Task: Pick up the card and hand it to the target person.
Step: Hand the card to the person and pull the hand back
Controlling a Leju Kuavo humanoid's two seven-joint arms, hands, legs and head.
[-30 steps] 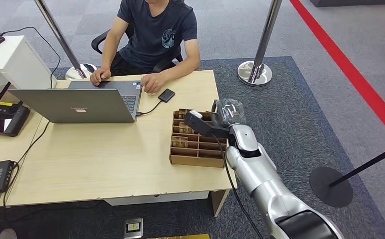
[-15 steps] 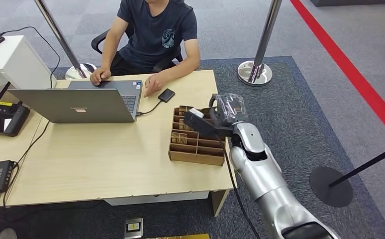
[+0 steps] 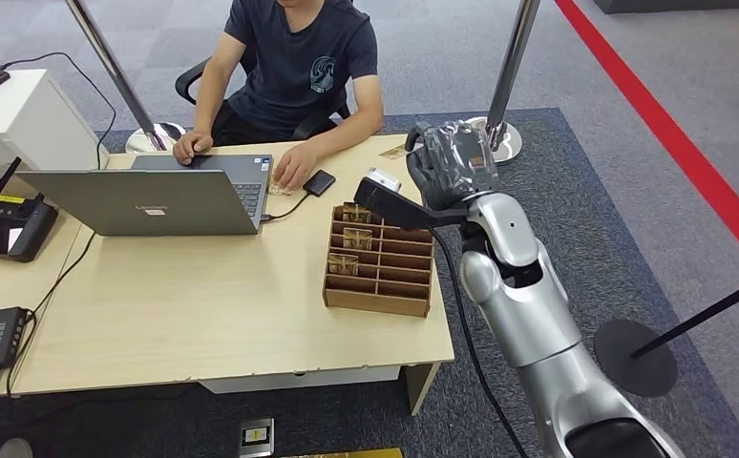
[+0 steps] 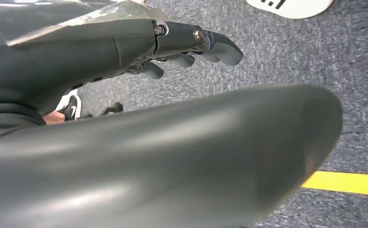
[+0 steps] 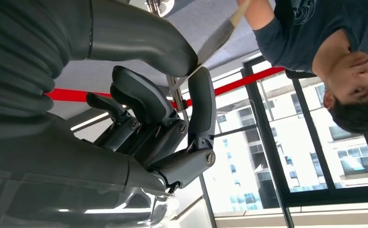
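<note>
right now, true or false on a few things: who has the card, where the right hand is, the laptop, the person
1. The right hand holds the card. True.
2. The right hand rests inside the wooden box. False: it is in the air beyond the box.
3. The laptop is closed. False: its lid is up.
4. The person sits behind the table, hands at the laptop. True.

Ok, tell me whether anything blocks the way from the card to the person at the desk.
Nothing visible does. The right hand holds the card raised by the table's far corner, near the person. The black device lies flat on the table, under that path.
</note>
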